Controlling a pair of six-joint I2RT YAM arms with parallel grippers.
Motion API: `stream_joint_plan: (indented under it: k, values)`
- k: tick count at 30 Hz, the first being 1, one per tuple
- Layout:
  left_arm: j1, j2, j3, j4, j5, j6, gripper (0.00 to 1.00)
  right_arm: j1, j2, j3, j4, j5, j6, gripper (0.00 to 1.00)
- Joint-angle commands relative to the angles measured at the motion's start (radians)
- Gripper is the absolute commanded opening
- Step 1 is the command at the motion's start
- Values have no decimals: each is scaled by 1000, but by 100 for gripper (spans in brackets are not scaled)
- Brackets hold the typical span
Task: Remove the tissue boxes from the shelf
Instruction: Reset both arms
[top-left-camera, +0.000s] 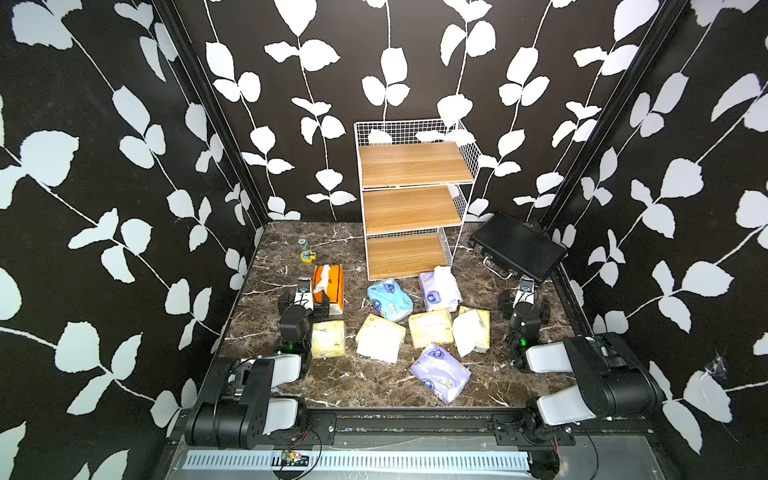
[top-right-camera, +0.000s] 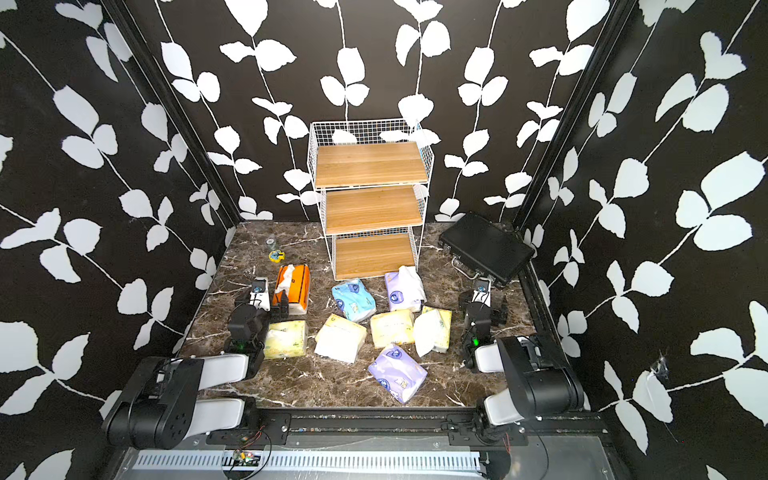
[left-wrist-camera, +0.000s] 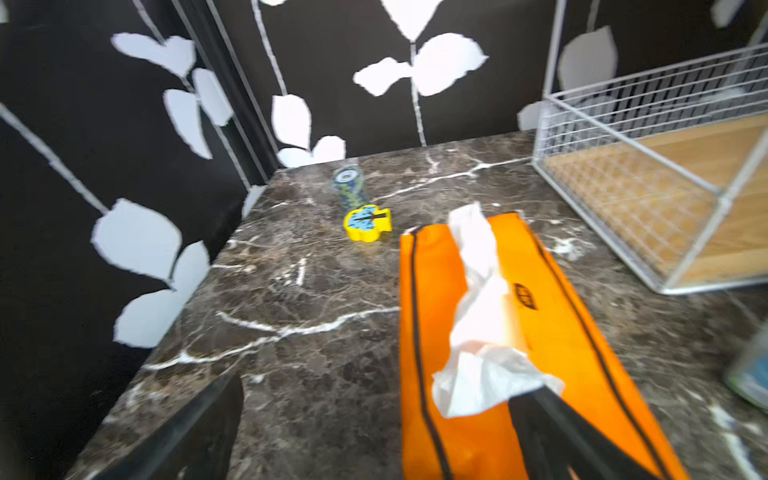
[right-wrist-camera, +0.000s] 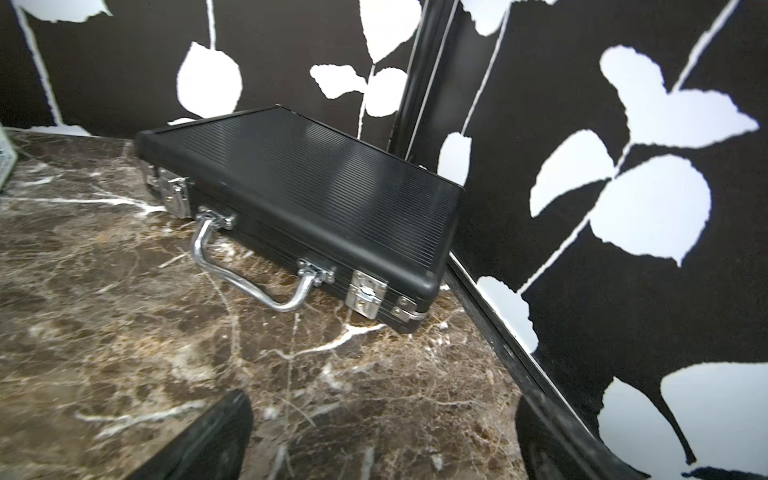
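The shelf (top-left-camera: 411, 210) (top-right-camera: 370, 208), a white wire rack, stands at the back with all three wooden boards bare. Several tissue boxes lie on the marble table in front of it. They are an orange-and-white box (top-left-camera: 330, 286) (left-wrist-camera: 561, 332), a light blue pack (top-left-camera: 390, 299), two lavender packs (top-left-camera: 436, 289) (top-left-camera: 440, 372) and pale yellow packs (top-left-camera: 380, 336). My left gripper (top-left-camera: 303, 305) (left-wrist-camera: 384, 395) is open at the orange box's near left side, with one finger over the box top and nothing held. My right gripper (top-left-camera: 524, 305) (right-wrist-camera: 384, 403) is open over bare table.
A flat black case (top-left-camera: 517, 247) (right-wrist-camera: 324, 195) with a chrome handle leans in the back right corner, just ahead of the right gripper. A small yellow toy (top-left-camera: 307, 255) (left-wrist-camera: 368, 224) and a small bottle (left-wrist-camera: 349, 187) lie at the back left. Patterned walls enclose the table.
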Motion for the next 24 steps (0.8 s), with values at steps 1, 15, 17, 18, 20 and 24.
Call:
stream_joint_plan:
  k: [1, 15, 17, 18, 20, 24]
  values:
    - [6, -10, 9, 39, 4, -13, 99, -18, -14, -23, 64, -72, 41, 99]
    - [63, 232, 139, 29, 148, -4, 99, -20, 47, 25, 28, -137, 15, 99]
    - [64, 265, 184, 5, 152, 0, 99, -21, 83, 53, 35, -143, 4, 99]
    - [64, 259, 209, -46, 157, 3, 99, -21, 69, 63, -11, -145, 7, 99]
    - [68, 254, 245, -137, 173, 2, 99, -34, 51, 75, -67, -167, 21, 99]
    - [69, 247, 248, -154, 164, -3, 99, -38, 52, 133, -173, -145, 37, 99]
